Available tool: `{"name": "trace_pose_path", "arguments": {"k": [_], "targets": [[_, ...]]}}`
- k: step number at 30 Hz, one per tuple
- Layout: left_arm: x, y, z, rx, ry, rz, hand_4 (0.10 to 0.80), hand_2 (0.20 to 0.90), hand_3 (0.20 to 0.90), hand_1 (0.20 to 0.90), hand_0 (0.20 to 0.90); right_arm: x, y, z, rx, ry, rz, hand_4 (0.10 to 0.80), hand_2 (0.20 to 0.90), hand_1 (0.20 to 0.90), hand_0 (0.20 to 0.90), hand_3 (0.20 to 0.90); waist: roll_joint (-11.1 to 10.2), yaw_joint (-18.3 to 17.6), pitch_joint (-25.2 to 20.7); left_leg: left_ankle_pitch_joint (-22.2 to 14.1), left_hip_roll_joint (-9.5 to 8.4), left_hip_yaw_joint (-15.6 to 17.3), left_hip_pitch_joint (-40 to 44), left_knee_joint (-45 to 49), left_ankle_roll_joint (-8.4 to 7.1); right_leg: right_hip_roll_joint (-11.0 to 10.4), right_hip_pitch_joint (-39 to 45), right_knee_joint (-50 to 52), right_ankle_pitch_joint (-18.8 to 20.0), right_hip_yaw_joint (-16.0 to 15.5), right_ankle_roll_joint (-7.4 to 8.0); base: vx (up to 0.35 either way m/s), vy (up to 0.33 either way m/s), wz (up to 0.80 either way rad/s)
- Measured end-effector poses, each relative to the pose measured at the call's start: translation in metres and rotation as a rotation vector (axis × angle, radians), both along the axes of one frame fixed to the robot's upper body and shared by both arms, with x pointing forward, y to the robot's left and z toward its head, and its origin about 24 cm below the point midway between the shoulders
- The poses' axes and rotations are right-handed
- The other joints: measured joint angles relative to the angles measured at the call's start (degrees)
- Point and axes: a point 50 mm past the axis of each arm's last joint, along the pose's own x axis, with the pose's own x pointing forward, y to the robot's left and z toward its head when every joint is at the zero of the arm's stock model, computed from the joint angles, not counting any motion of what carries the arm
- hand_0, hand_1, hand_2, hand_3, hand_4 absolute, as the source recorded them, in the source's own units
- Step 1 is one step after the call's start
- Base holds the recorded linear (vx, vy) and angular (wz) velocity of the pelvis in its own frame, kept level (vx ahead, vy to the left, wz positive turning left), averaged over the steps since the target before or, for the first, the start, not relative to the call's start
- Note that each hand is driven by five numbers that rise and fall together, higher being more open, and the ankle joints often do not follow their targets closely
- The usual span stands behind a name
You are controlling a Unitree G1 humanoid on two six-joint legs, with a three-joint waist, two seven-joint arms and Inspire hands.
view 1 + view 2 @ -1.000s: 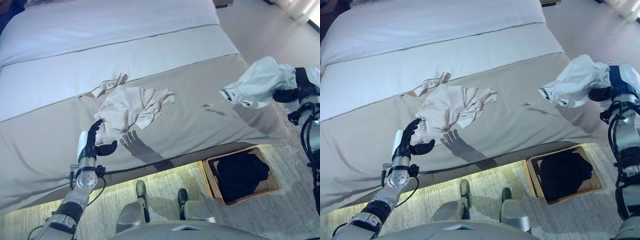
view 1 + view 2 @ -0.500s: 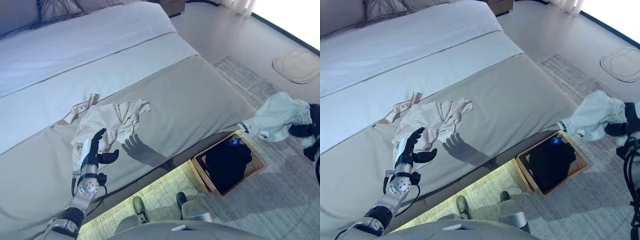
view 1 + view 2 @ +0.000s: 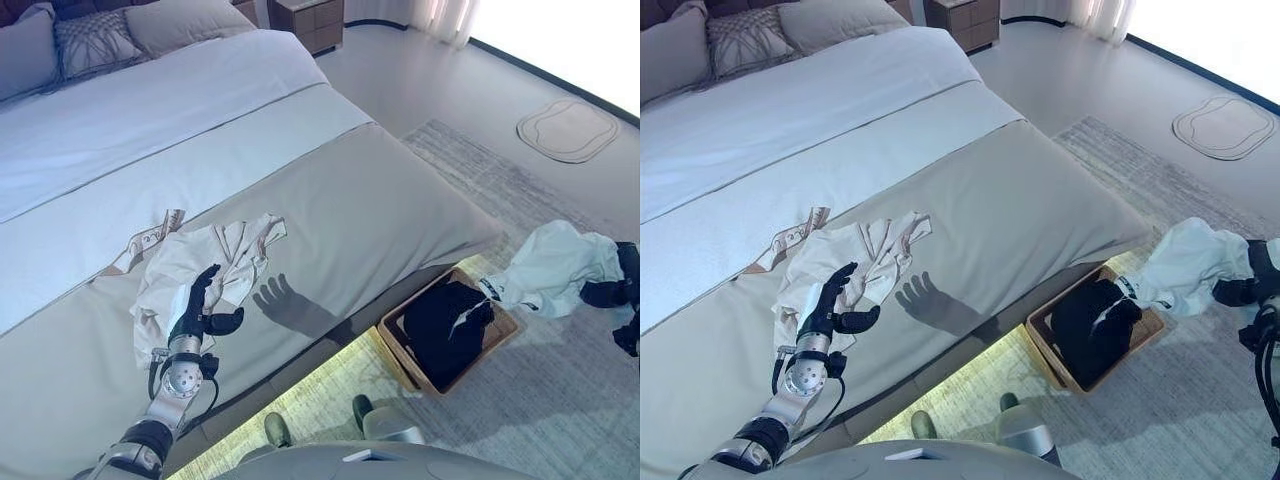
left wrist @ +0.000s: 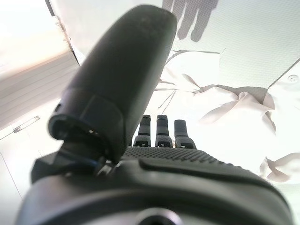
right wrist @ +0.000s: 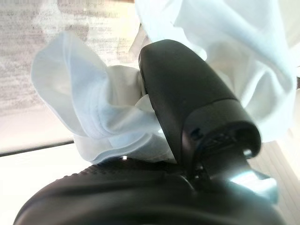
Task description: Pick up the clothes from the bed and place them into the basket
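Note:
A crumpled cream garment (image 3: 195, 268) lies on the bed's beige cover (image 3: 380, 215) near the front edge. My left hand (image 3: 202, 309) hovers just in front of it with fingers straight and apart, empty; the garment also shows past the fingers in the left wrist view (image 4: 220, 101). My right hand (image 3: 610, 291) is shut on a pale white garment (image 3: 552, 268), held in the air to the right of the wooden basket (image 3: 488, 346). The basket stands on the floor by the bed and holds dark clothes (image 3: 438, 318). The white garment wraps my thumb in the right wrist view (image 5: 98, 117).
A patterned strip of cloth (image 3: 148, 238) lies on the bed behind the cream garment. Pillows (image 3: 90, 40) lie at the head of the bed. A nightstand (image 3: 310, 18) stands beyond. A grey rug (image 3: 540, 200) covers the floor; a small mat (image 3: 568, 128) lies far right.
The camera has swung to the right. My right hand has carried the white garment off the bed and lower, to beside the basket. My left hand stays by the cream garment.

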Motion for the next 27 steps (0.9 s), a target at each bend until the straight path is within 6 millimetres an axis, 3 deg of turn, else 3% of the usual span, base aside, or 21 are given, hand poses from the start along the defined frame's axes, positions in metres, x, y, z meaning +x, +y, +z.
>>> {"name": "trace_pose_path", "arguments": {"k": [6,7,12,27], "targets": [[-0.002,-0.002,-0.003,-0.007,0.018,-0.004,0.8,0.9,0.9,0.9,0.9,0.002,0.004,-0.018,0.04,0.067,-0.012,0.1,0.3,0.3,0.3,0.2,0.4,1.1,-0.6,0.0,-0.03,-0.6,-0.3,0.2,-0.03,0.0,0.1,-0.1,0.0,-0.5,-0.03,-0.004,-0.008,0.04],[-0.002,-0.002,-0.003,-0.007,0.018,-0.005,0.8,0.9,0.9,0.9,0.9,0.002,0.005,-0.02,0.046,0.069,-0.014,0.8,0.9,0.9,0.9,0.9,0.4,1.2,-0.6,0.1,-0.08,-0.9,-0.5,0.2,-0.1,0.0,0.0,-0.1,0.0,-0.8,-0.03,-0.008,0.0,0.14],[-0.002,-0.002,-0.004,-0.007,0.02,-0.006,0.8,0.9,0.9,0.9,0.9,0.004,0.008,-0.031,0.06,0.106,-0.037,0.8,0.9,0.9,0.9,0.9,0.4,2.2,-0.6,0.1,-0.23,-1.5,-0.9,0.2,-0.12,-0.2,0.0,-0.2,0.0,-1.5,-0.03,-0.006,0.002,0.07],[-0.002,-0.002,-0.004,-0.007,0.023,-0.005,0.8,0.9,0.9,0.9,0.9,0.008,0.003,-0.027,0.038,0.11,-0.075,0.8,0.9,0.9,0.9,0.9,0.4,2.6,-0.6,0.1,-0.22,-1.8,-0.9,0.2,-0.12,-0.2,0.4,-0.6,0.0,-1.7,-0.03,0.0,0.001,0.01]]}}
